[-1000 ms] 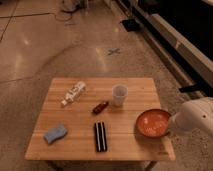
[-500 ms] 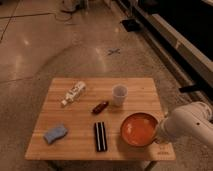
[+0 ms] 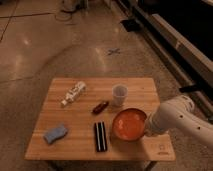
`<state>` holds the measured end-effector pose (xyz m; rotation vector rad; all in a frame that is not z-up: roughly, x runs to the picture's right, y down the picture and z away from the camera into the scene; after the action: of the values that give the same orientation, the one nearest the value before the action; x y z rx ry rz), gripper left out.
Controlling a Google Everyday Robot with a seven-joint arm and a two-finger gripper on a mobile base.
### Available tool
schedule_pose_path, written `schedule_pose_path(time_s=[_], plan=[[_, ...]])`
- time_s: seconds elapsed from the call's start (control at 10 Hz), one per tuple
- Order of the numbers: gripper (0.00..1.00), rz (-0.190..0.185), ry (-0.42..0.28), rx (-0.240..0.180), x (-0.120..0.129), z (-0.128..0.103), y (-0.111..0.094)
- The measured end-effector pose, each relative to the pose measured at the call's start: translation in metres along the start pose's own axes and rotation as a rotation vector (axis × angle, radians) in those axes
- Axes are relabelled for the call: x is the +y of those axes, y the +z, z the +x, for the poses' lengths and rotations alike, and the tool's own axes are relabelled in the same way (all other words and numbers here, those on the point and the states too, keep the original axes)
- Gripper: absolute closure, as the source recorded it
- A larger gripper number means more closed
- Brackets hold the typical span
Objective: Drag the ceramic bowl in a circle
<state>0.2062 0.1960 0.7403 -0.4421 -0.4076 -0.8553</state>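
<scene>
Camera view, the only one. Got the ceramic bowl (image 3: 128, 124) upright at the front-right of the surface (image 3: 75, 146), close to the front edge. Got the tool (image 3: 146, 131) at the bowl's right rim, on the end of the white arm (image 3: 176, 117) entering from the right side. Closed narrow and, judging by the contact, pinched on that rim. Key relation: bowl body picture-left of the tool, toward the surface's middle, so expect to steer from one rim point, not from centre. Round, so no long axis to worry about. Tight neighbours: white cup (image 3: 119, 94) just behind the bowl, black bar (image 3: 101, 136) just beside its left edge. Best guess: keep the circle small, else risk clipping one of those. Further left and well apart: brown item (image 3: 100, 106), white bottle (image 3: 73, 93), blue sponge (image 3: 55, 133).
</scene>
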Motion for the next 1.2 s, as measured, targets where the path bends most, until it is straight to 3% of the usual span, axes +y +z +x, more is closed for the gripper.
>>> schedule_pose_path(time_s=[0.4, 0.6, 0.8, 1.2], plan=[[1.0, -0.015, 0.034, 0.065, -0.013, 0.05, 0.011], [1.0, -0.03, 0.066, 0.104, -0.007, 0.079, 0.012], [1.0, -0.073, 0.103, 0.14, 0.02, 0.103, 0.014], [1.0, -0.166, 0.152, 0.186, 0.084, 0.126, 0.011]])
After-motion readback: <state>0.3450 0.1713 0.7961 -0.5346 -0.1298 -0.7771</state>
